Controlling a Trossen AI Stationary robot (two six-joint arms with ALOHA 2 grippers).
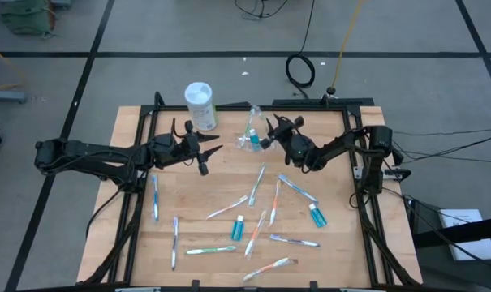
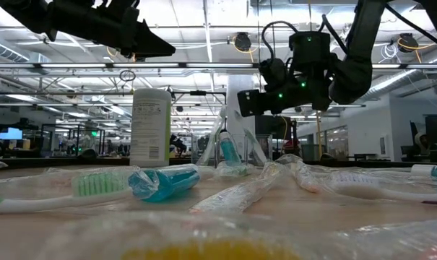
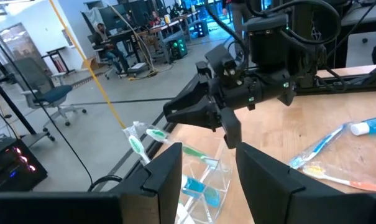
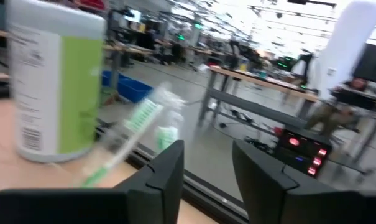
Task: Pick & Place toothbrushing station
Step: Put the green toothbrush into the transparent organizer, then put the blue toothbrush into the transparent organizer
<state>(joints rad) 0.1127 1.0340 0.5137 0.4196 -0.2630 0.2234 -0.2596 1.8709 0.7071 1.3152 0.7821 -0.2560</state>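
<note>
I have the right gripper (image 1: 271,130) poised just beside and above the clear plastic cup (image 1: 251,136), fingers spread with nothing between them. In its wrist view a wrapped green-bristled toothbrush (image 4: 133,134) stands just ahead of the parted fingers, leaning out of the cup, so I judge this to be the release step of one placement: the brush is in and the jaws are off it. A blue toothpaste tube (image 2: 227,150) also sits in the cup.

My left gripper (image 1: 198,152) hangs above the board, across the cup from the right gripper, with the white canister (image 1: 201,106) beyond it; its fingers are parted and empty.

The rest of the station lies loose behind and below the right gripper: wrapped toothbrushes scattered over the wooden table (image 1: 131,243), a second toothpaste tube (image 1: 238,228), and a third (image 1: 317,214).

Next I need to lift clear without catching the leaning brush, then swing back to the nearest toothbrush (image 1: 256,185) and come down with the jaws across its handle.
</note>
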